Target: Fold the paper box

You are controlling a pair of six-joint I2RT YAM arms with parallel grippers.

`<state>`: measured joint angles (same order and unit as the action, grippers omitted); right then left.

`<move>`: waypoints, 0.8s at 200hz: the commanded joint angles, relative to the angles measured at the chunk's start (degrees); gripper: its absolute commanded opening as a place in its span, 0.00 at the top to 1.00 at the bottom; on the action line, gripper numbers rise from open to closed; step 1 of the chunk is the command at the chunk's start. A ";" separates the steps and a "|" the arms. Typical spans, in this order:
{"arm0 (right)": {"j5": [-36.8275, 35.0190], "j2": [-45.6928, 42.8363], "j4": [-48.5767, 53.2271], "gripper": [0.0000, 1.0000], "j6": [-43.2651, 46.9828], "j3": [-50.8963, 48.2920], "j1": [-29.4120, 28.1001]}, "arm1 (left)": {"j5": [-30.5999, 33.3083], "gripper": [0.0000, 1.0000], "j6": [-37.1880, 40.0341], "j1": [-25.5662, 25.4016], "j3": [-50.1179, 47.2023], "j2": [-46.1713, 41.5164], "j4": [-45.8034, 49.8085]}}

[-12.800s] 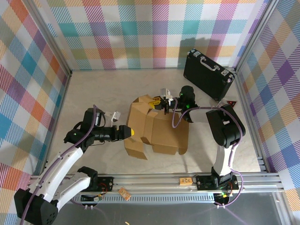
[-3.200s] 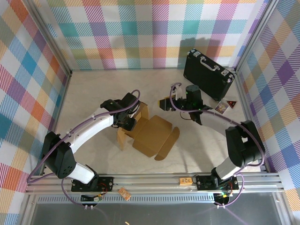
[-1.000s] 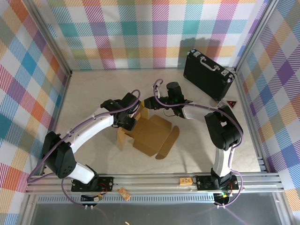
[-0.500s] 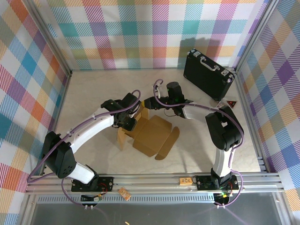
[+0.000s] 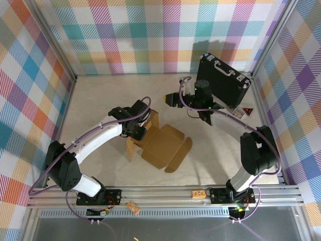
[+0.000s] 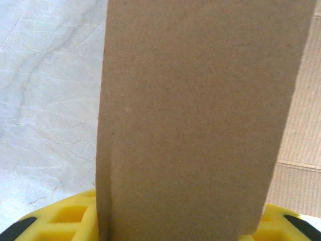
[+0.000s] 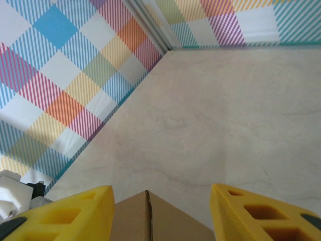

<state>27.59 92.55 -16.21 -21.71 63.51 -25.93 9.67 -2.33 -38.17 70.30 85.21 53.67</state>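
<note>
While left pincer grips it, paper box gapes.

Item count: one paper box, a single piece of brown cardboard. One black hard case with silver trim. Two robot arms, the left arm and the right arm, each carrying one gripper: left gripper, right gripper. Yellow finger pads: two per gripper, four in total. One small dark card beside the case. Two small brown tags at the near rail. One table.
</note>
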 commanded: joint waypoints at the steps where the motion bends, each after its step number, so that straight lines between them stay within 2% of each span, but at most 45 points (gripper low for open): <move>1: -1.10 -2.45 3.54 0.46 2.21 -2.12 -0.26 | -4.12 0.62 -1.84 -0.62 -1.49 1.40 4.01; 35: -1.52 -5.97 4.74 0.46 2.42 -5.18 -0.26 | -5.99 0.62 -3.52 -0.65 -1.15 0.73 4.39; 89: -1.35 -10.75 8.35 0.46 4.18 -10.38 -0.26 | -5.01 0.63 -5.14 -0.51 0.44 0.51 5.14; 160: -0.45 -17.95 -0.21 0.46 1.86 -21.17 -1.11 | -5.06 0.63 -7.82 0.11 1.09 -0.83 4.38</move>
<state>26.15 78.50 -11.57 -19.64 45.39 -26.17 7.53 -7.94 -38.17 71.13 85.03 55.55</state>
